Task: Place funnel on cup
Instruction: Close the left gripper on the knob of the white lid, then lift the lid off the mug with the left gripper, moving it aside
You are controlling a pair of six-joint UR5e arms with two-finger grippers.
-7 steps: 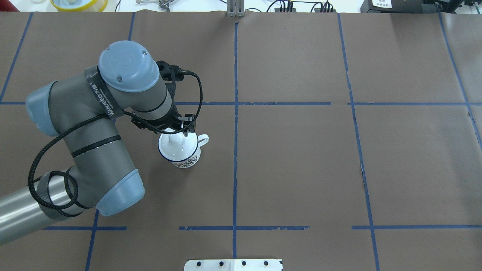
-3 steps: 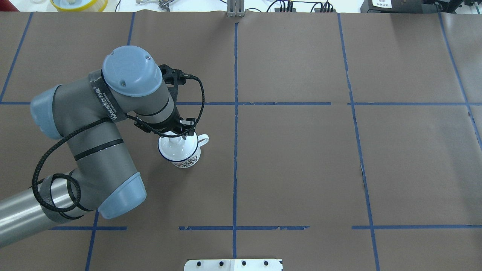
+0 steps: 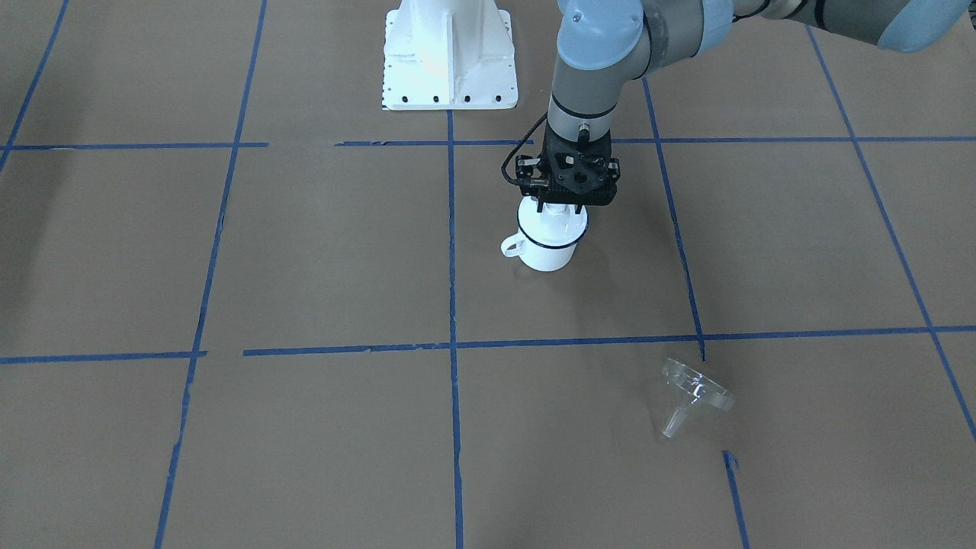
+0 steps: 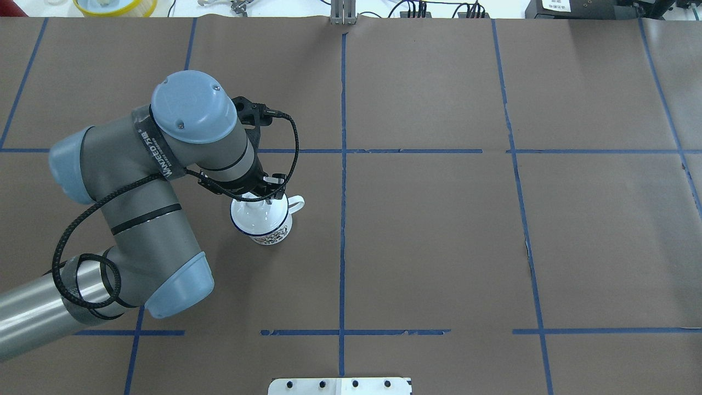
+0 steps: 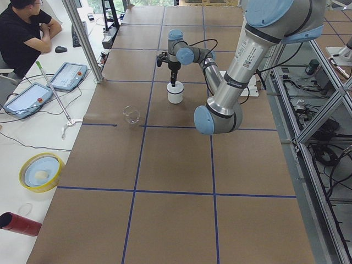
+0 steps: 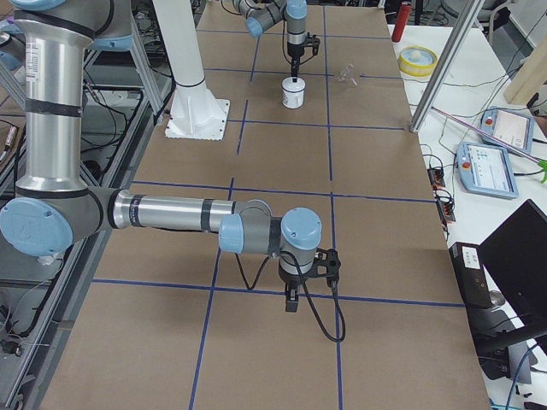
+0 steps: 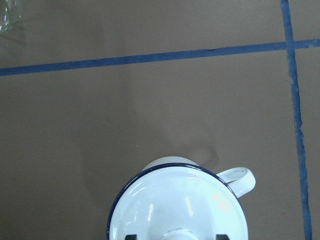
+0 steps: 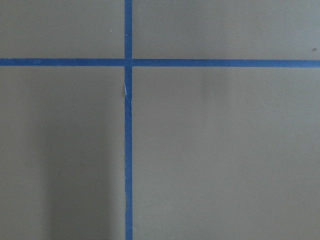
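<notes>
The cup (image 3: 544, 257) is a white enamel mug with a dark blue rim, standing left of the table's middle (image 4: 270, 233). A white knobbed lid (image 4: 254, 218) sits on it. My left gripper (image 3: 565, 207) is straight above the lid. In the left wrist view its fingertips (image 7: 131, 237) stand either side of the knob with gaps, so it is open. The clear funnel (image 3: 690, 390) lies on its side, well away from the cup, on the far side of the table; its edge shows in the left wrist view (image 7: 7, 15). My right gripper (image 6: 291, 299) hangs low over bare table; whether it is open or shut I cannot tell.
The robot's white base plate (image 3: 450, 53) is at the near table edge. A yellow bowl (image 5: 41, 170) and a red can (image 5: 16, 223) lie off the paper at the far edge. An operator (image 5: 22, 33) sits beyond the table.
My left gripper has come down over the lid's knob, which showed before and is now covered by the gripper. Cup and lid have not moved.
</notes>
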